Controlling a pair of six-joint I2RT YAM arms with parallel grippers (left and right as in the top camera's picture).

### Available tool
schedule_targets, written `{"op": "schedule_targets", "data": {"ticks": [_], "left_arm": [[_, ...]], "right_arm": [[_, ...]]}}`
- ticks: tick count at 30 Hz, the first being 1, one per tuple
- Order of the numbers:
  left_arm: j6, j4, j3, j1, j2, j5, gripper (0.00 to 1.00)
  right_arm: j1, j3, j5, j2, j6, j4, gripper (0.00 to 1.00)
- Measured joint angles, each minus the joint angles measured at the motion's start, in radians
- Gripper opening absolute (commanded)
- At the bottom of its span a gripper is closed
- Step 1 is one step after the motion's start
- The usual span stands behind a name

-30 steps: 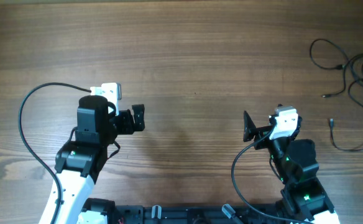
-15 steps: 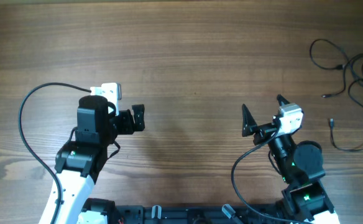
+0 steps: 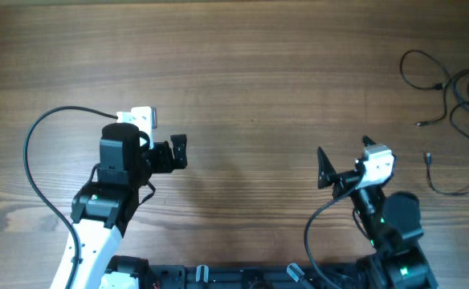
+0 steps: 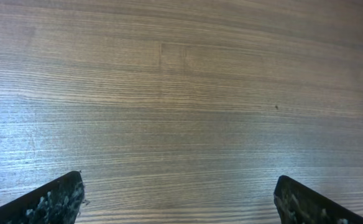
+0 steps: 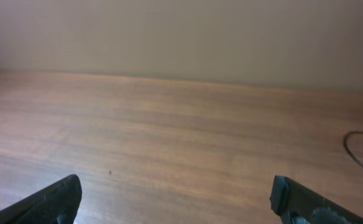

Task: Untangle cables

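Cables (image 3: pixel 458 120), thin and black with small plug ends, lie in a loose tangle at the far right edge of the wooden worktop (image 3: pixel 258 80), well apart from both arms. One loop curls toward the back, other strands run down toward the front right; in the right wrist view only a sliver of one loop (image 5: pixel 362 152) shows at the frame's right edge.

The right gripper (image 3: pixel 343 164) hangs above bare wood, left of the tangle, its fingers spread wide and holding nothing. The left gripper (image 3: pixel 178 151) sits far over on the other side, fingers likewise wide apart and empty in its wrist view, with only wood grain below.

Risks from here, as I judge them: the strands are very fine and lie flat, so fingers closing from above could miss them, or pinch two crossing strands at once and pull a knot tighter instead of loosening it. The tangle sits near the worktop's edge, so a sideways drag could pull strands off it. Reach may also be a problem for the left arm, which is a long way from the pile.

Nothing stands between the right gripper and the cables. Each arm trails its own thicker black lead (image 3: pixel 38 160), which arcs over the wood on the left and could be mistaken for, or snag on, the task's wires if it came near them.
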Motion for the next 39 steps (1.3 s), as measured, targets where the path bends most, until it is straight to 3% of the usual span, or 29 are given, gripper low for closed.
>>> {"op": "schedule_targets", "data": {"ticks": [4, 12, 17, 24, 39], "left_arm": [[0.000, 0.000, 0.000, 0.000, 0.000, 0.000, 1.00], [0.000, 0.001, 0.000, 0.000, 0.000, 0.000, 1.00], [0.000, 0.000, 0.000, 0.000, 0.000, 0.000, 1.00], [0.000, 0.001, 0.000, 0.000, 0.000, 0.000, 1.00], [0.000, 0.000, 0.000, 0.000, 0.000, 0.000, 1.00]], "right_arm": [[-0.034, -0.002, 0.001, -0.144, -0.019, -0.153, 1.00], [-0.119, -0.002, 0.000, -0.264, -0.060, -0.206, 1.00], [-0.121, -0.021, 0.000, -0.268, -0.064, 0.002, 1.00], [-0.158, -0.169, 0.000, -0.270, -0.064, 0.135, 1.00], [-0.231, -0.185, -0.008, -0.270, -0.146, 0.092, 1.00]]}}
